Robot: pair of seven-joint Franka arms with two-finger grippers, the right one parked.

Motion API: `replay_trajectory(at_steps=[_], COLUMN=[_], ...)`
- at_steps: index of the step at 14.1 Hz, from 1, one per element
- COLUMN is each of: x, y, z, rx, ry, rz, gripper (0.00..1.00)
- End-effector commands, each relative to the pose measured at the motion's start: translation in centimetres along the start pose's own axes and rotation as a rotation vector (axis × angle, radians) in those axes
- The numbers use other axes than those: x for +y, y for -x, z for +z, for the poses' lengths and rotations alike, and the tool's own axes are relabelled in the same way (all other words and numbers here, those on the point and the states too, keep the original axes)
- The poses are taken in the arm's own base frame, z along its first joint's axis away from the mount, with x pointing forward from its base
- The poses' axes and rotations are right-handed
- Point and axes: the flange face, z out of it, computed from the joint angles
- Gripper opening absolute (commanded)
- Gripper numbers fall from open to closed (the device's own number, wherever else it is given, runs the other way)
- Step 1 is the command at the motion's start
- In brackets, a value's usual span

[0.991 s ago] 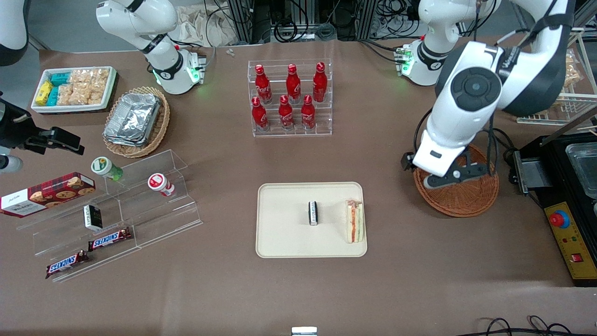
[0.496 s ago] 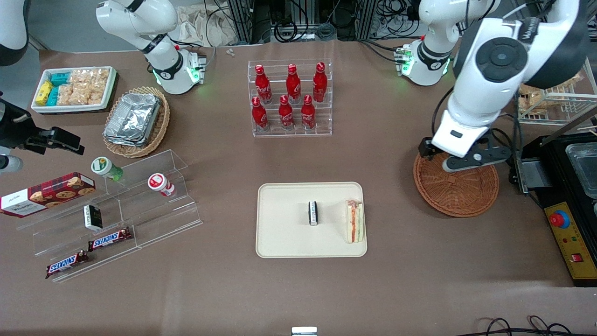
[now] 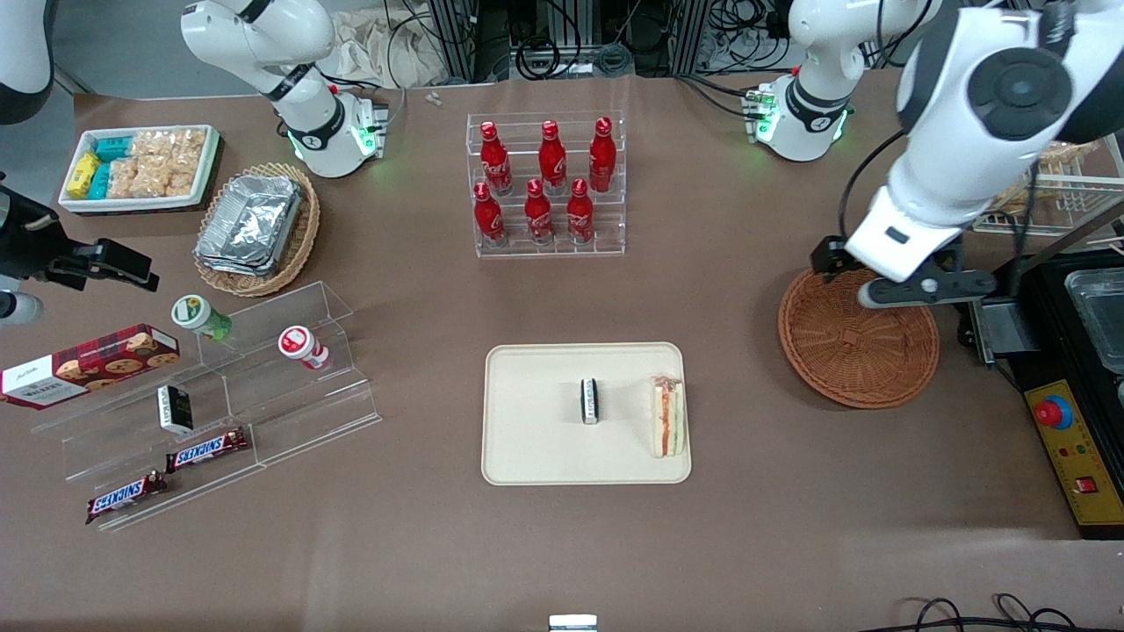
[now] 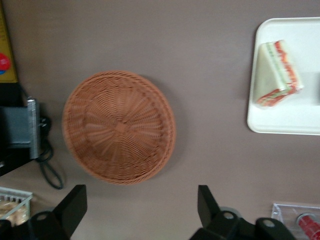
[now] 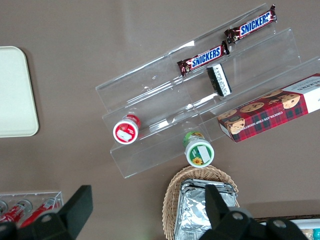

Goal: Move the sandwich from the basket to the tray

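1. I see my claw (image 4: 137, 210) up in the air over the table, above the basket's rim on the side farther from the front camera; its fingers (image 4: 75, 202) are spread wide with nothing between them.
2. In the front view the claw (image 3: 913, 290) sits at the end of the working arm, toward that arm's end of the table.
3. Sandwich (image 3: 667, 416) lies on the tray (image 3: 536, 439), right against the tray edge that faces the basket, cut side with pink and green layers showing.
4. Wrist view agrees: sandwich (image 4: 276, 74) is inside the tray (image 4: 285, 125) near its rim, well apart from the basket.
5. Basket (image 3: 859, 341) is round, reddish-brown wicker, with nothing in it; it sits on the table beside the tray, toward the working arm's end. I also see it in the wrist view (image 4: 119, 127).
6. A small dark packet (image 3: 590, 401) stands near the tray's middle, apart from the sandwich.
7. Clear rack of red bottles (image 3: 546, 184) is farther from the front camera than the tray, near the table's middle.
8. Black control box with a red button (image 3: 1067, 439) is at the table edge by the basket.
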Motion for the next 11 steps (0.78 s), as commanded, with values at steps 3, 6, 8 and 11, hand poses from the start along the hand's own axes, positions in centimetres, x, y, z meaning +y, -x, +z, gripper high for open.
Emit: replay_trajectory(at_steps=[3, 6, 8, 11], x=[-9.5, -10.6, -10.9, -10.3], y=[2.7, 0.0, -2.2, -5.2], z=[-3.2, -3.8, -4.5, -4.8], rx=[-0.007, -0.007, -0.046, -0.05], ry=[0.066, 0.147, 0.195, 0.176], rz=[0.01, -0.007, -0.026, -0.011], gripper=[0.98, 1.0, 1.0, 1.0])
